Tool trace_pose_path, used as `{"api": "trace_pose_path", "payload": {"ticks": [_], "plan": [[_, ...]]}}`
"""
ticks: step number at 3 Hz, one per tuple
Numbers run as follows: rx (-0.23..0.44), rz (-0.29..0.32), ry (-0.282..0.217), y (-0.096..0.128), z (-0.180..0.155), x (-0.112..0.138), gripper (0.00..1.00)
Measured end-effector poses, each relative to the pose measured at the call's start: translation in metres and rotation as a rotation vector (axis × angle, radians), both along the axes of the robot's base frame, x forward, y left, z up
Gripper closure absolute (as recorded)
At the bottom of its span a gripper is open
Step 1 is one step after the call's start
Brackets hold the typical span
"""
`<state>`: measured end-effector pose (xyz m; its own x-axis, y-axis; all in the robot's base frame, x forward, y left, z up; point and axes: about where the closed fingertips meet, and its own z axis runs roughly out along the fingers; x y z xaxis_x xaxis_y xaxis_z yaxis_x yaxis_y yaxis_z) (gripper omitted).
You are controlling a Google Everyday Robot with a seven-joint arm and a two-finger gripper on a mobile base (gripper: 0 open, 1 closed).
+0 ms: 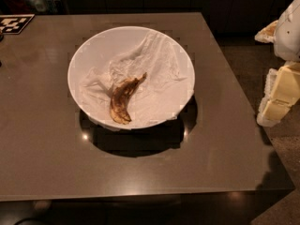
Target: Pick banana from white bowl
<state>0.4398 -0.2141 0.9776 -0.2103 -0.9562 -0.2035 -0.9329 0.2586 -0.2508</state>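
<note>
The task is at its beginning: nothing is picked yet. The banana [123,101] lies inside the white bowl [132,30], on the crumpled paper [152,60], in the part of the bowl toward 7 o'clock. Its thin stem end points to about 1 o'clock, toward the middle of the bowl, and its thick dark end is close to the rim at 6 o'clock. The bowl stands near the middle of the grey surface [44,149]. A black-and-white marker [14,23] lies at the far corner, at about 10 o'clock.

What is left, as I judge it, is the whole job: to reach over the bowl, go down, take the banana and lift it out.

The gripper [277,96] is at about 3 o'clock from the bowl, beyond the edge of the surface and well apart from the banana. It holds nothing that I can see. The jaws are wide apart. Only a pale, blocky part of the arm shows at the border, so its pose is not clear.
</note>
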Motion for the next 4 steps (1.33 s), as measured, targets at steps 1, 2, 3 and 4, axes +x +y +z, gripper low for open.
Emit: {"api": "trace_pose_path", "payload": {"ticks": [1, 2, 3, 4], "plan": [[-0.014, 0.039, 0.011, 0.009, -0.001, 0.008, 0.0], [-0.04, 0.096, 0.026, 0.025, -0.007, 0.019, 0.0], [-0.039, 0.096, 0.02, 0.026, -0.006, 0.02, 0.0], [-0.077, 0.145, -0.006, 0.042, -0.006, 0.035, 0.0]]}}
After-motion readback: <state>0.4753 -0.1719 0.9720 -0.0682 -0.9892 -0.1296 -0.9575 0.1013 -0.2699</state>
